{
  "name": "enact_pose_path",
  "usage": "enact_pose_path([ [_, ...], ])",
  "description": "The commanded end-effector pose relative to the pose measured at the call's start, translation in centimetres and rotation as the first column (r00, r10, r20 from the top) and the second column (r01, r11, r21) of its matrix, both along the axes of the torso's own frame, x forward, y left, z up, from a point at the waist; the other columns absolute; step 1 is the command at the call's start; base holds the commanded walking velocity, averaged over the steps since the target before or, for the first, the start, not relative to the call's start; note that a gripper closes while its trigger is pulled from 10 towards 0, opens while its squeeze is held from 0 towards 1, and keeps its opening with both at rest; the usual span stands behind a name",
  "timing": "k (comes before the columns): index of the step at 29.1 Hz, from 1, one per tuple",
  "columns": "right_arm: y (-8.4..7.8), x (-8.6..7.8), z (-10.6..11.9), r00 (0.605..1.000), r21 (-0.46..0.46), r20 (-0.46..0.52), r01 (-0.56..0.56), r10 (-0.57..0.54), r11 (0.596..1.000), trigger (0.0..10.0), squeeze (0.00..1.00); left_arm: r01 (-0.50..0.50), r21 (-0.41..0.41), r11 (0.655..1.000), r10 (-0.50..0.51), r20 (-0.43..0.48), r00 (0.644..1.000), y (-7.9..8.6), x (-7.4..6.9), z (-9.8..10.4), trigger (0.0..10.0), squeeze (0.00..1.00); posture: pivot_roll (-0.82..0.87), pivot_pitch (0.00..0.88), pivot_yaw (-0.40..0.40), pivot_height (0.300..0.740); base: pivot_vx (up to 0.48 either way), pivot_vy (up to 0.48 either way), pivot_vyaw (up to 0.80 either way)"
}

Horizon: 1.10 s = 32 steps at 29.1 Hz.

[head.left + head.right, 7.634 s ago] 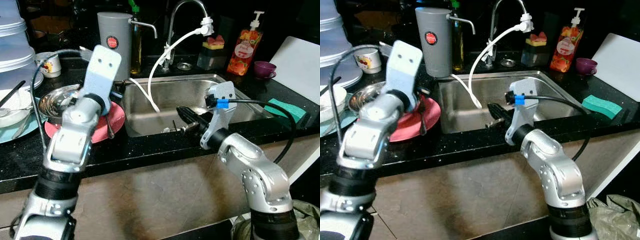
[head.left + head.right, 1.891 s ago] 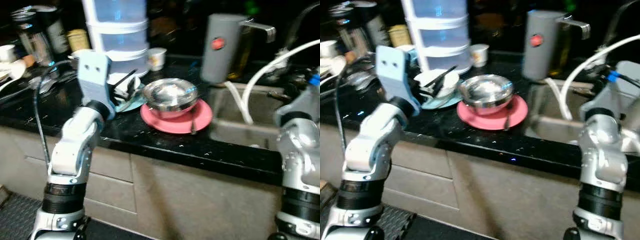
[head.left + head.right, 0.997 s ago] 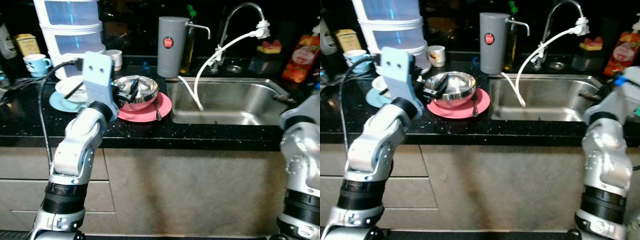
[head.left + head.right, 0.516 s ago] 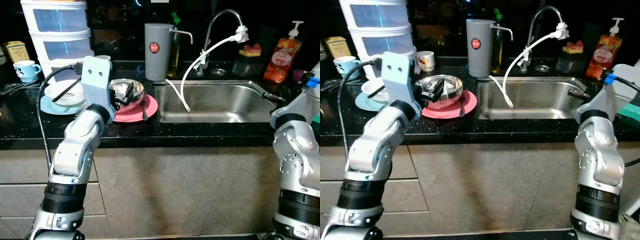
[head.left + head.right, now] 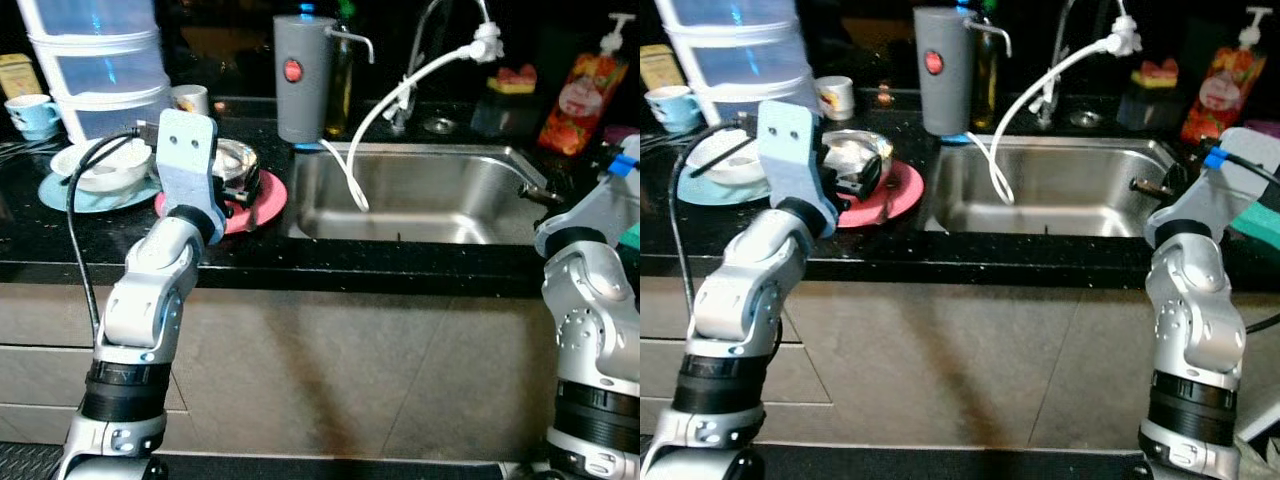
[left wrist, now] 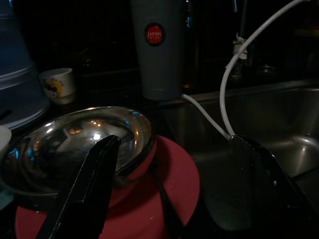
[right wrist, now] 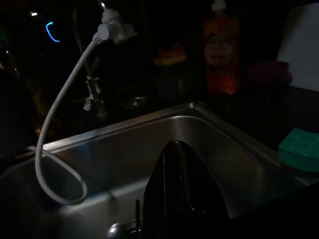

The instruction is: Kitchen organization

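**A:** Where are the dishes?

**B:** On the black tabletop (image 5: pixel 60 235), left of the sink (image 5: pixel 420 200). A steel bowl (image 6: pixel 75 144) sits on a red plate (image 6: pixel 174 184), with a dark utensil (image 6: pixel 162 199) lying across the plate beside the bowl. Farther left a white bowl (image 5: pixel 100 165) rests on a pale blue plate (image 5: pixel 60 195), with a dark stick-like utensil leaning in it.

**A:** And the left gripper (image 6: pixel 169 189)?

**B:** It hangs just over the red plate, at the near edge of the steel bowl. Its fingers (image 6: pixel 84 189) are spread wide, one in front of the bowl and the other toward the sink, and they grip nothing.

**A:** The right gripper (image 7: pixel 177 199)?

**B:** It is at the right end of the sink, pointing over the basin. In the right wrist view its fingers appear as one dark closed shape with nothing between them.

**A:** What else is around?

**B:** A grey jug (image 5: pixel 300 75) with a red round label stands behind the plates, next to a tall stack of clear containers (image 5: pixel 95 65) and two small cups (image 5: pixel 188 98). A white hose (image 5: pixel 400 100) runs from the tap (image 5: pixel 440 30) down into the sink. An orange soap bottle (image 5: pixel 580 85) stands at the back right, and a green sponge (image 7: pixel 299 149) lies on the tabletop right of the sink.
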State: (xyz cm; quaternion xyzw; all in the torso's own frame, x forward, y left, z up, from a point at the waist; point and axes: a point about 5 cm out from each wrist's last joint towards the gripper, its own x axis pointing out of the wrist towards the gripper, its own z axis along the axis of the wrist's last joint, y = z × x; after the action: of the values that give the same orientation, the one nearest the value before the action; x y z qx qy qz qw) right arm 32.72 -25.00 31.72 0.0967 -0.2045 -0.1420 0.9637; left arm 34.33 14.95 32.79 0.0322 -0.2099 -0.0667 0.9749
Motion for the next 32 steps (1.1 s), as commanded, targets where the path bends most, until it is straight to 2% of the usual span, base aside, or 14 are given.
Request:
enact_pose_path([
  [1,0.08,-0.11,-0.03,1.000,0.001,0.003,-0.007,0.007,1.000,10.0,0.00,-0.003,-0.005,1.000,0.003,-0.015,1.000,0.17,0.09,-0.28,10.0,0.00,0.03,0.157,-0.049,0.740,0.000,0.000,0.00],
  [29,0.15,-0.13,-0.12,1.000,0.004,0.000,-0.010,0.010,1.000,10.0,0.00,-0.005,-0.006,1.000,0.005,-0.011,1.000,0.24,0.01,-0.17,10.0,0.00,0.03,0.162,-0.048,0.740,0.000,0.000,0.00],
  [32,0.18,-0.10,-0.17,1.000,0.004,-0.002,-0.010,0.010,1.000,10.0,0.00,-0.012,0.004,1.000,0.012,-0.016,1.000,0.25,0.11,-0.23,10.0,0.00,0.03,0.162,-0.048,0.740,0.000,-0.449,0.00],
])
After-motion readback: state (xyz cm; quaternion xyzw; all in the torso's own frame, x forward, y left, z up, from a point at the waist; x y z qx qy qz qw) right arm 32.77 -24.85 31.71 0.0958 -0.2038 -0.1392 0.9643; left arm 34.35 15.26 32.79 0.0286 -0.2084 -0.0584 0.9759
